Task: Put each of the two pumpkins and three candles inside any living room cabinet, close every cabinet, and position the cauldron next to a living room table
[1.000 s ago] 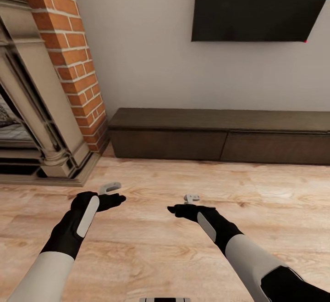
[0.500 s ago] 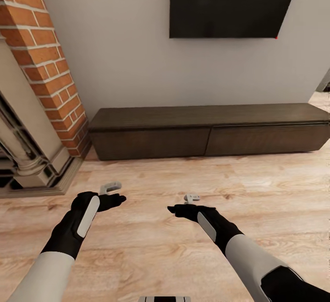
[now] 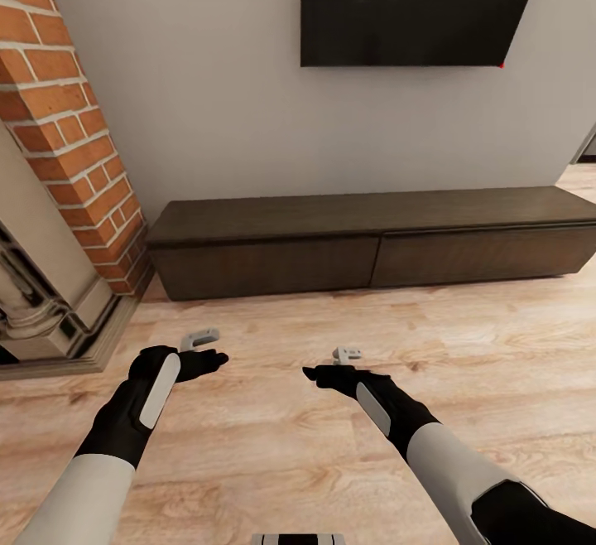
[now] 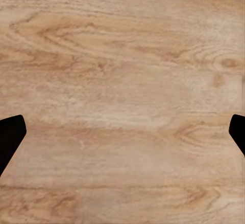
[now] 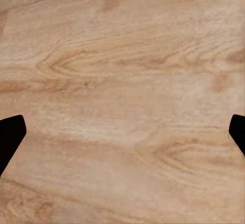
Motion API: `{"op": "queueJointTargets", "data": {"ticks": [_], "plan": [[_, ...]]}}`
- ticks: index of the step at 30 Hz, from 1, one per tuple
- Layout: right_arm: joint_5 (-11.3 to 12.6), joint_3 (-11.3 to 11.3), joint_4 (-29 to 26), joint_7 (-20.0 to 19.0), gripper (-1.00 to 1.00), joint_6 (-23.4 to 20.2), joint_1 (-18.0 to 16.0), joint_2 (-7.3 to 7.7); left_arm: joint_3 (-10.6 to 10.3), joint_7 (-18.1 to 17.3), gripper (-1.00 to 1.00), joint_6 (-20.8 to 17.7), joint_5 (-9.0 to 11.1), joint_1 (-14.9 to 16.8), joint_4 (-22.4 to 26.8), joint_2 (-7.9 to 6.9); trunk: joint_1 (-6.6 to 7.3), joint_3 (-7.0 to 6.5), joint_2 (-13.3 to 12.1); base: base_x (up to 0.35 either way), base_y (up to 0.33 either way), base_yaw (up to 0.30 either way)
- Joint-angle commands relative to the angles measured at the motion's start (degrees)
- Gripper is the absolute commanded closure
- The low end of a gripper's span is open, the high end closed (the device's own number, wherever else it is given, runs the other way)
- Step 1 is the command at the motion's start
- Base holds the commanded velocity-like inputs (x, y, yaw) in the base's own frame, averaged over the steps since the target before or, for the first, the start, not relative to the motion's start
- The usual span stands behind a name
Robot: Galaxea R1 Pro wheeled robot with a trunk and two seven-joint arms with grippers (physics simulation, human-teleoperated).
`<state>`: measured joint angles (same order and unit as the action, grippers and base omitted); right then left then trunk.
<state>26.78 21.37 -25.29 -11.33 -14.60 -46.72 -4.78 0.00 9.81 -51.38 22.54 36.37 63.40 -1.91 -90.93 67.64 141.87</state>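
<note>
The cabinet [image 3: 372, 238], a long low dark brown unit, stands against the white wall ahead with both front panels shut and nothing on its flat top. My left gripper [image 3: 207, 348] hangs open over the wooden floor, well short of the cabinet's left half. My right gripper [image 3: 331, 365] is also open at about the same height, in front of the cabinet's middle. In the left wrist view the left gripper [image 4: 122, 137] has bare floor between its dark fingertips [image 4: 10, 137]. The right gripper [image 5: 122, 137] likewise holds nothing between its fingertips [image 5: 10, 137].
A brick chimney column [image 3: 66, 114] and a stone fireplace surround [image 3: 41, 305] stand to the left of the cabinet. A black flat screen [image 3: 422, 7] hangs on the wall above it. Light wooden floor [image 3: 463, 346] stretches between me and the cabinet.
The whole view has swung to the right, so the fireplace has slid toward the picture's left edge and more of the cabinet shows. Both arms hold the same pose, grippers still open.
</note>
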Motion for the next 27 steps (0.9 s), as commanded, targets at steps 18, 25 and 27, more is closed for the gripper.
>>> {"op": "queueJointTargets", "data": {"ticks": [18,25,27], "plan": [[0.4,-0.6,0.0,0.6,-1.00,0.2,0.0,0.02,0.1,0.7,-1.00,-0.2,0.6,0.0,0.1,0.11,0.00,0.05,0.0,0.293,0.000,0.000],[0.4,-7.3,0.0,0.7,-1.00,4.6,0.0,-0.05,0.0,0.1,-1.00,-0.2,0.7,0.0,0.1,-0.10,0.00,0.05,0.0,0.065,0.000,0.000],[0.5,-8.1,0.0,1.3,-1.00,10.6,0.0,-0.15,0.1,0.1,-1.00,-0.1,0.8,0.0,0.1,-0.26,0.00,0.05,0.0,0.007,0.000,0.000]]}}
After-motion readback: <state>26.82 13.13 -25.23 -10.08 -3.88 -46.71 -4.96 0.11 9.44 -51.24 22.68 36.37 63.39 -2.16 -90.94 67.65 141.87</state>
